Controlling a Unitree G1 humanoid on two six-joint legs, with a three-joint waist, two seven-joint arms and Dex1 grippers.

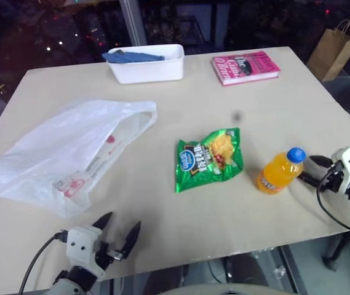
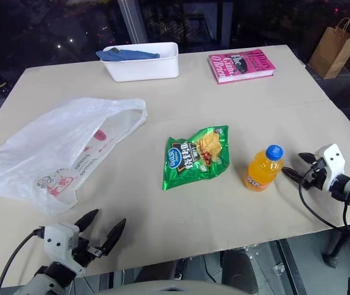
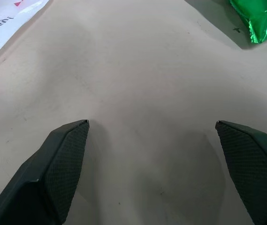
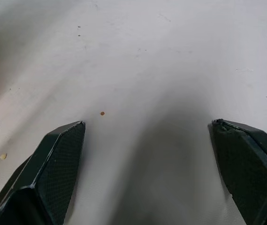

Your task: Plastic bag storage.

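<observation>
One plastic bag (image 1: 70, 153) lies flat and crinkled on the left part of the table (image 1: 162, 221), with its mouth turned toward the green chips packet (image 1: 208, 158). The left gripper (image 1: 118, 236) rests at the near edge, just beside the bag, fingers spread apart and empty. The right gripper (image 2: 299, 166) is also spread wide, close to the orange bottle (image 2: 262, 168). A careless reach could knock this bottle over, and the thin film may slip or bunch. Red print on the bag is too small to read.
</observation>
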